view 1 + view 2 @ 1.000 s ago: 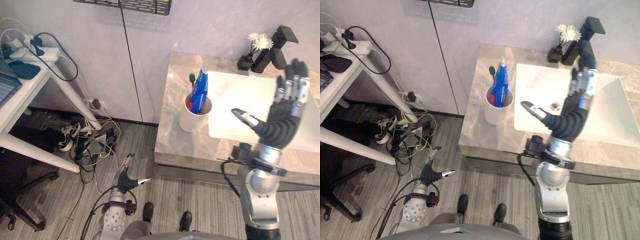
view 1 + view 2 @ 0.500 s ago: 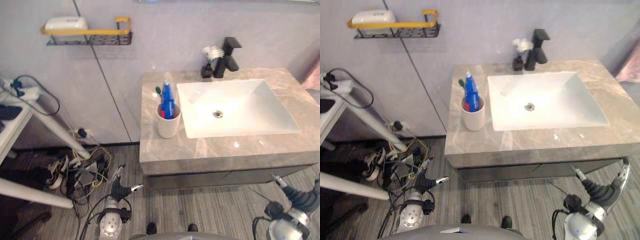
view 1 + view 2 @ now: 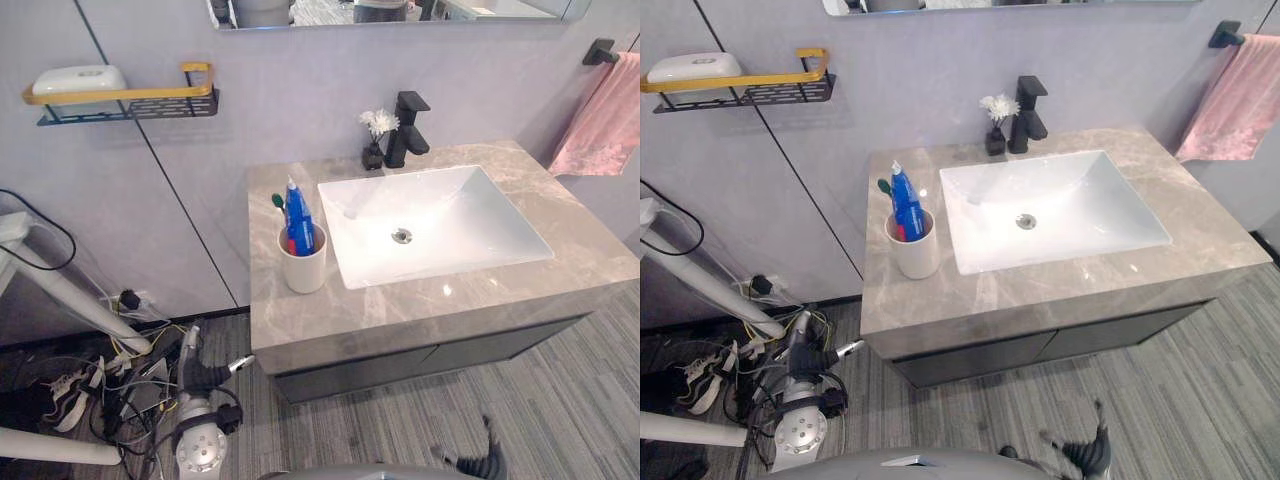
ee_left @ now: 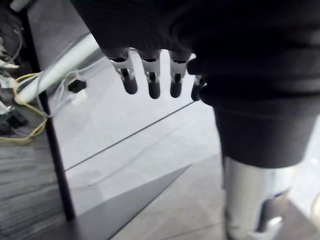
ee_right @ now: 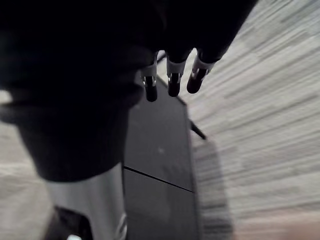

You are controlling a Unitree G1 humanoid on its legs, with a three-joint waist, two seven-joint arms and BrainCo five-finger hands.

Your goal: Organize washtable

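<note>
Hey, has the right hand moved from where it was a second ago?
Yes. The right hand was raised over the sink; now it hangs below the countertop's front edge, near the floor, fingers relaxed.

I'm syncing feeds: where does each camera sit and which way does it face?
Left eye view: on the head, looking down at sink, cup, counter; left hand lower left.
Right eye view: beside it, same scene; right hand at bottom edge.
Left wrist view: left wrist, looking past straight fingers at the wall.
Right wrist view: right wrist, looking past its fingers at cabinet and floor.
Both eye views share sink and cup.
</note>
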